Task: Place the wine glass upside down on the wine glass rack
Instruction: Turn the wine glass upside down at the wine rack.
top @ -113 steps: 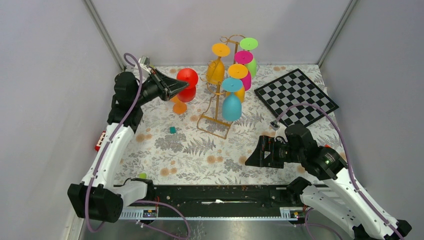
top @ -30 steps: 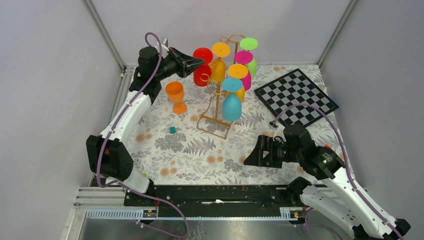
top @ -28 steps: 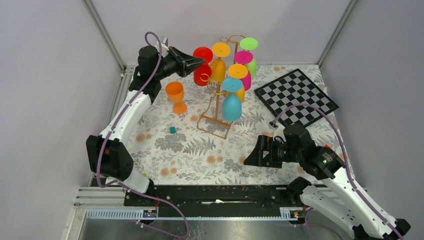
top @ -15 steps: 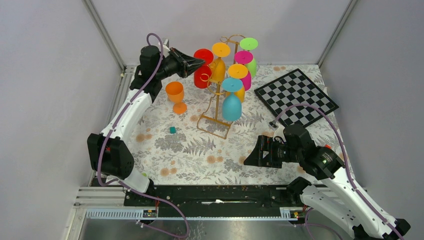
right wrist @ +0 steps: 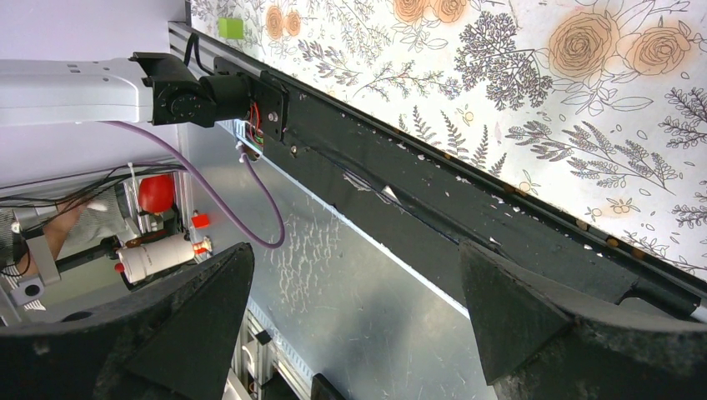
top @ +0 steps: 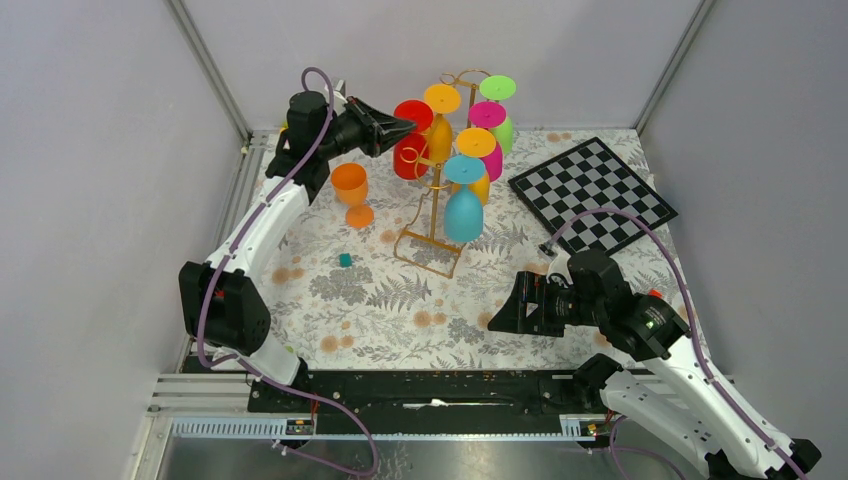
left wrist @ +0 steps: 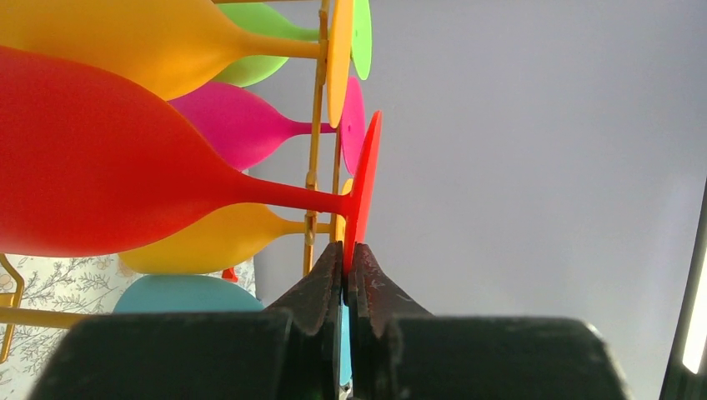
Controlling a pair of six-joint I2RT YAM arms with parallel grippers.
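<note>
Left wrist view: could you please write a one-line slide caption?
Left gripper pinches the red wine glass by its foot, beside coloured glasses hanging on the gold rack.

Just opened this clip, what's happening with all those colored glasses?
The left arm holds a red wine glass upside down, jaws shut on the edge of its foot, right at the gold wine glass rack, beside five glasses hanging there. Whether its foot sits on the rail yet is unclear. An orange glass waits on the table, and the right arm is idle near the front edge, jaws open.
</note>
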